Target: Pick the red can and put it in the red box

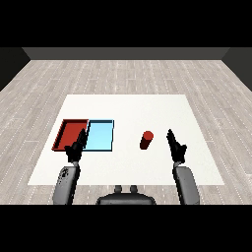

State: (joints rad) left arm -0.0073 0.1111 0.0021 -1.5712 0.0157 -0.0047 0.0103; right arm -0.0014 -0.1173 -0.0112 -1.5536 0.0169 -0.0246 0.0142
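Right hand [176, 146]: fingers straight and pointing forward, holding nothing. It sits near the red can [146, 140], on the can's right, with bare table showing between them. No contact that I can see.

Left hand [77, 146]: fingers also extended and relaxed, empty, overlapping the near edge of the red tray [66, 129] and the left edge of the light blue tray [107, 129] in my view. I can't tell whether it hovers above them or touches.

The can stands upright on the white table [128, 108], to the right of the blue tray and well apart from the red one, which is the farther of the two trays from it.

My read: the reach is in hand and the grasp is not yet made. Next I'd need the right hand brought left until the can sits between thumb and fingers, then curled round it, lifted, and carried across over the blue tray to the red one.

Hard to make out: the thumbs blend into the black hands, so the opening facing the can is uncertain. Hand height above the table is not readable from this one view.
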